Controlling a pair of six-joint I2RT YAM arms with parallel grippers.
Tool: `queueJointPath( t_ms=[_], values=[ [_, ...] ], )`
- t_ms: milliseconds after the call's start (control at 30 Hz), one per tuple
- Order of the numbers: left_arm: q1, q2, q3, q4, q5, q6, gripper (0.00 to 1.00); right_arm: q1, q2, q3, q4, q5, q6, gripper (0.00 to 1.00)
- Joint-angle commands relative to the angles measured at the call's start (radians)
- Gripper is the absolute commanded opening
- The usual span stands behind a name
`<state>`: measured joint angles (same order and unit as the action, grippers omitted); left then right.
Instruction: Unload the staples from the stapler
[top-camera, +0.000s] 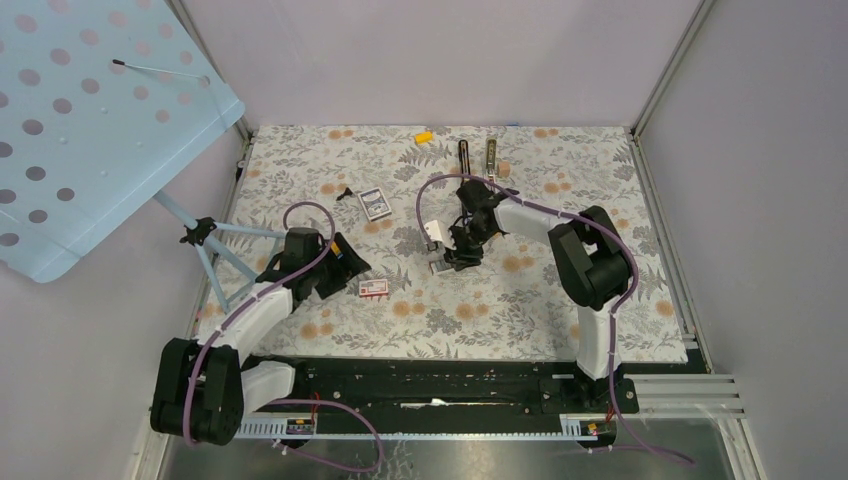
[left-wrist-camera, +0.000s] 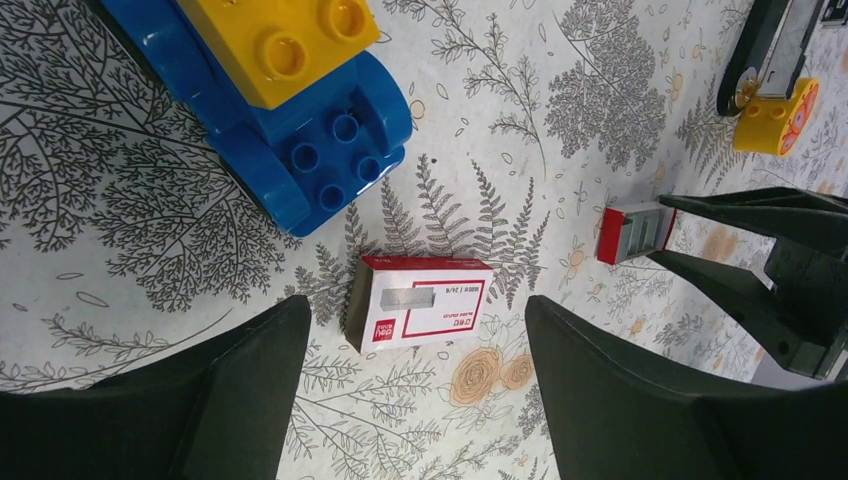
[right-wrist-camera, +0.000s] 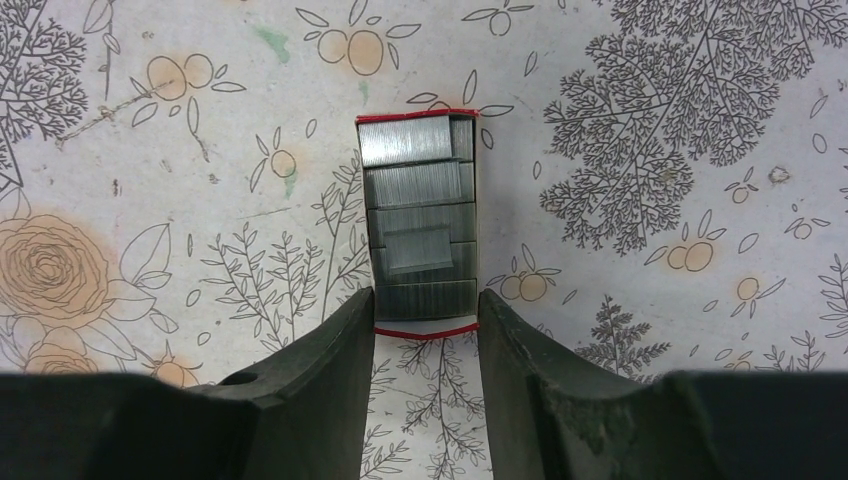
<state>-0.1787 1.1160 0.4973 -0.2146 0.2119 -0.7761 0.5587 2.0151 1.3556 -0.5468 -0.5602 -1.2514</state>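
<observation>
Right end effector (right-wrist-camera: 425, 300) sits closed on the near end of an open tray of staples (right-wrist-camera: 418, 200). Its two fingers press against the tray's long sides, as far as my wrist view shows. The strips inside lie loose and unevenly stacked. Left end effector (left-wrist-camera: 415, 330) is spread wide over a closed red-and-white staple box (left-wrist-camera: 420, 310) without touching it, toward the left side of the surface (top-camera: 480, 320). The stapler (top-camera: 466, 160) lies at the far edge, a little right of the middle. What I take to be its metal rail (top-camera: 492, 153) lies just beside it, and both are close to the right arm.

I judge that the stapler is not yet being worked on and that the step in hand is this tray, most likely setting it where it can take the staples. To do that well I want the tray kept flat. The hold is at one end only, so any lift lets the far end droop and the loose strips slide out. I would carry it low and slowly, with no wrist roll, and release only once it rests fully on the surface. The tray should not land between my right arm and the stapler, since the reach to the far edge needs a free line. I cannot tell from here whether any staples sit in the rail.
</observation>
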Motion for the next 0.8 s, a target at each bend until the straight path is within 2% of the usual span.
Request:
queueJointPath(
  t_ms=[0, 400, 767],
  values=[
    [-0.007, 0.037, -0.009, 0.086, 0.023, -0.006, 0.82, 0.019, -0.036, -0.04, -0.054, -0.012, 0.018, 0.45],
    [-0.13, 0.067, -0.031, 0.093, -0.019, -0.054, 0.76, 0.021, -0.062, -0.061, -0.03, -0.029, 0.062, 0.45],
    [-0.17, 0.086, -0.054, 0.122, -0.042, -0.071, 0.75, 0.056, -0.076, -0.08, 0.004, -0.041, 0.089, 0.45]
  ],
)
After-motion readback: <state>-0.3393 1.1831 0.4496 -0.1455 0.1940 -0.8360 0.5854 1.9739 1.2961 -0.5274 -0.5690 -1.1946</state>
